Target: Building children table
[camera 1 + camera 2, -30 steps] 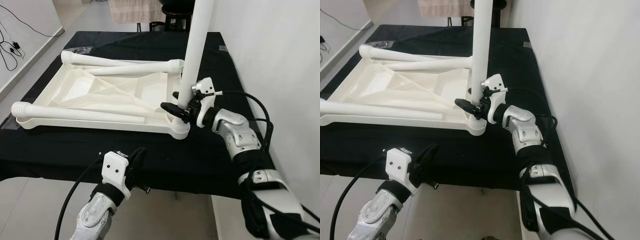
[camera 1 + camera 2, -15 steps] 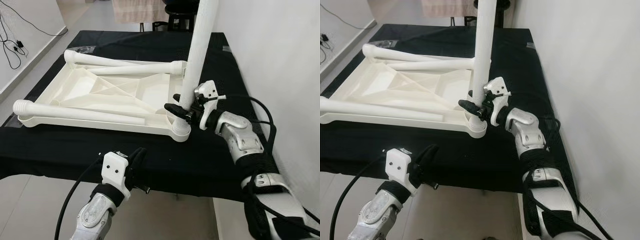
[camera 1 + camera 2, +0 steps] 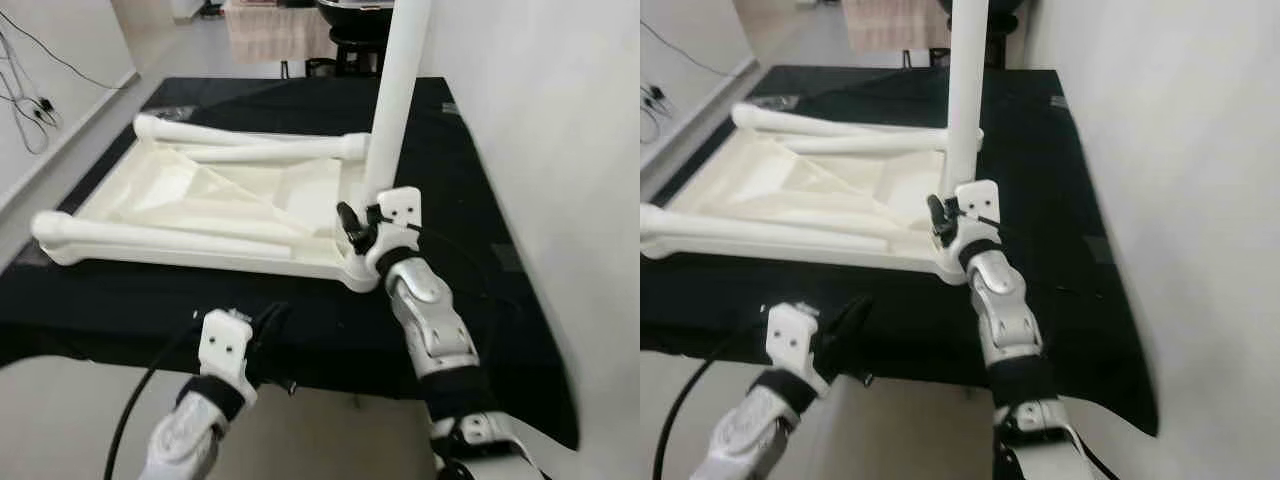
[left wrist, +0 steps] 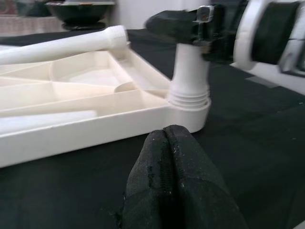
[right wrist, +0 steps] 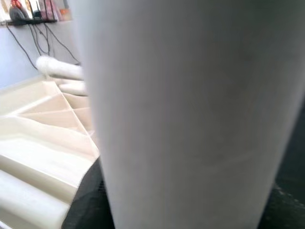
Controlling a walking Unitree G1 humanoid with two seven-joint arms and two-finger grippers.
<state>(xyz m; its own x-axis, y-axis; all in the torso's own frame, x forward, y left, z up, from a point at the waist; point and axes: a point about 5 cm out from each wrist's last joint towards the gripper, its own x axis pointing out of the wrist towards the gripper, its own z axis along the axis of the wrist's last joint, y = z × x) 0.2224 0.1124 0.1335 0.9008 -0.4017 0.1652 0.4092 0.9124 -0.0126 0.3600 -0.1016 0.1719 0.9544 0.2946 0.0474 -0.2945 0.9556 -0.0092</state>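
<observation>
A white children's table top lies upside down on the black cloth. One white leg stands upright in the near right corner socket. My right gripper is shut on this leg just above the socket; up close the leg is a broad white column. Three more legs lie on the upturned top, two along its far side and one along its near side. My left gripper hangs at the table's front edge, its fingers pressed together and holding nothing.
The black-covered table stands against a white wall on the right. Bare floor with cables lies to the left. A dark stool and a hanging cloth stand behind the table.
My right arm has swung round from the leg's right side to its front, still gripping it. The leg stands straighter. The camera has shifted a little.
</observation>
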